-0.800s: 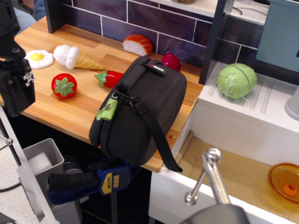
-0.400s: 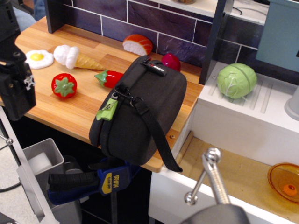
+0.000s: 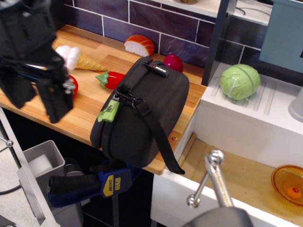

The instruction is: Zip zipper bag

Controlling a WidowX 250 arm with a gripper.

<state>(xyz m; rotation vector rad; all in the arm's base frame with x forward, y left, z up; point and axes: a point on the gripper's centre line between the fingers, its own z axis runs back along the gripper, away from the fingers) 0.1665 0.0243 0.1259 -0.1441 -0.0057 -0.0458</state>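
Observation:
The zipper bag (image 3: pixel 142 106) is a large black rounded case that lies on the front edge of the wooden counter (image 3: pixel 83 116) and overhangs it. Its lime-green pull tab (image 3: pixel 109 111) hangs on the left side near the strap ring. A red-and-white label (image 3: pixel 158 69) sits on its far end, and the black strap (image 3: pixel 156 135) trails down the front. My gripper (image 3: pixel 38 101) is blurred at the upper left, left of the bag and apart from it. Its two black fingers (image 3: pixel 56 99) point down, spread apart, with nothing between them.
Toy foods lie behind the bag: an ice cream cone (image 3: pixel 78 57), a tomato (image 3: pixel 72 85) half hidden by my gripper, a red pepper (image 3: pixel 111 79), a salmon piece (image 3: pixel 140 45) and a magenta ball (image 3: pixel 173 62). A cabbage (image 3: pixel 239 81), an orange bowl (image 3: pixel 288 184), a faucet (image 3: pixel 215 182) and a blue clamp (image 3: pixel 106 183) are nearby.
My gripper has swung from the left edge rightward over the counter, toward the bag. It now covers the fried egg and part of the tomato. The bag has not moved.

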